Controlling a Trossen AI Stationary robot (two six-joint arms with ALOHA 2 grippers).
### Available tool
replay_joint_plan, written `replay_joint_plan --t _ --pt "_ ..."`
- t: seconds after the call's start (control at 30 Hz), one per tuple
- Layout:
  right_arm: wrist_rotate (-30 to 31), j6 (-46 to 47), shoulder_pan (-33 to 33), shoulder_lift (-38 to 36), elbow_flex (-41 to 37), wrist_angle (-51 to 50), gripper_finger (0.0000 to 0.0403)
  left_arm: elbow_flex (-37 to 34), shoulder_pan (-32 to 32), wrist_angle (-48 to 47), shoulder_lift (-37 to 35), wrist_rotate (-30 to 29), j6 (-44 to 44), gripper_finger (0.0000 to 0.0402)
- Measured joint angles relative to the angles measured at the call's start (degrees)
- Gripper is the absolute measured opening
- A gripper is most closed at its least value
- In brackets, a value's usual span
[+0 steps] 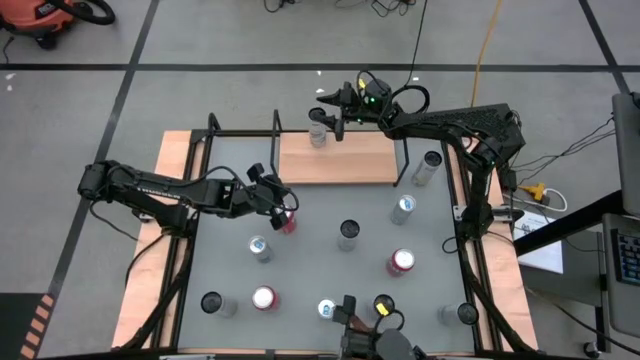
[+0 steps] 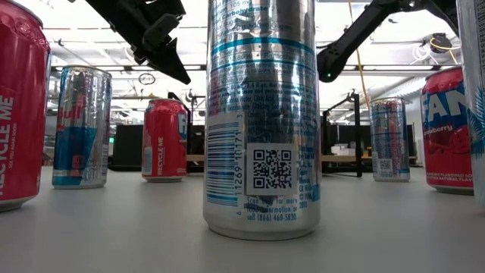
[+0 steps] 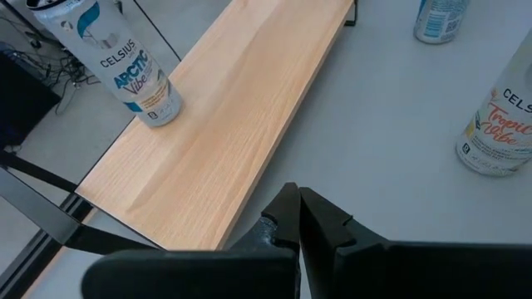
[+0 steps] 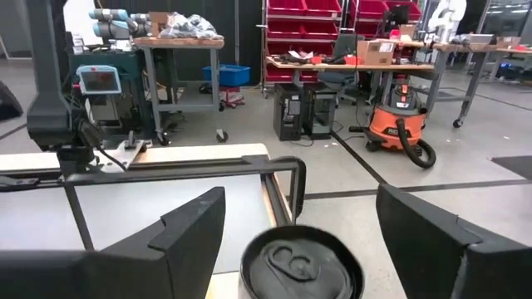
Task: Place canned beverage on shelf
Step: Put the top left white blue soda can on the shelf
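The shelf (image 1: 335,158) is a light-wood board with black rod frames at both ends, at the table's far middle. A white-and-blue canned beverage (image 1: 318,132) (image 3: 137,71) stands upright by its base on the shelf's left part. My right gripper (image 1: 326,113) (image 4: 301,224) is open and level at the can's top (image 4: 301,264), its fingers on either side with a gap to each. My left gripper (image 1: 283,205) (image 3: 298,220) is shut and holds nothing; it hangs over the table just near of the shelf, beside a red can (image 1: 288,222).
Several more cans stand about the grey tabletop (image 1: 310,270): red ones (image 1: 400,262) (image 1: 263,297), silver ones (image 1: 348,233) (image 1: 402,208) (image 1: 428,165). A tall silver can (image 2: 261,114) fills the low view. The shelf's right half (image 1: 365,160) is bare wood.
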Motion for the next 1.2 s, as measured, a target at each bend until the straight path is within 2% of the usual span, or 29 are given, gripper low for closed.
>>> replay_joint_plan --t 0.1,0.23,0.4,0.67,1.2 --pt "0.32 -1.08 0.40 -1.66 0.00 -2.84 0.0277 0.00 0.01 0.02 0.00 0.00 0.00 0.0005" --pt "4.10 -4.79 1.70 -4.46 0.00 -7.04 0.0277 0.00 0.01 0.08 0.00 0.00 -0.10 0.0005" --pt "4.60 -6.58 3.14 -7.49 0.00 -10.28 0.0277 0.00 0.02 0.33 0.00 0.00 -0.15 0.0005" --pt "10.10 -8.89 4.79 -12.03 0.02 -16.44 0.0277 0.00 0.00 0.35 0.00 0.04 -1.36 0.0005" --pt "10.02 -10.89 10.86 -20.40 0.00 -35.61 0.0277 0.00 0.00 3.59 0.00 0.11 -1.46 0.0005"
